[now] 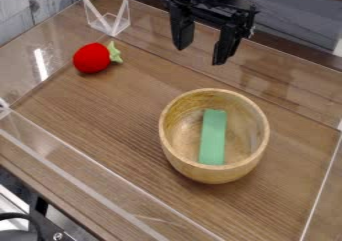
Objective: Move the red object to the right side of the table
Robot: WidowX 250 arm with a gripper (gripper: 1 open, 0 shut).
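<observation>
Wood-grain tabletop (83,115) bears the red toy (92,58) at its far left, beyond the bowl (170,115), and your pincer (209,51) hangs apart, spread and holding nothing; grip the round body gently, since it looks light, smooth and prone to roll.

Red toy beside gripper, on wood

The round, bright-red toy (91,58) with a green leafy tip lies on the brown wood-grain table (110,113), lower and to the image-left of the gripper (205,47), apart from it, tip towards it.
</observation>
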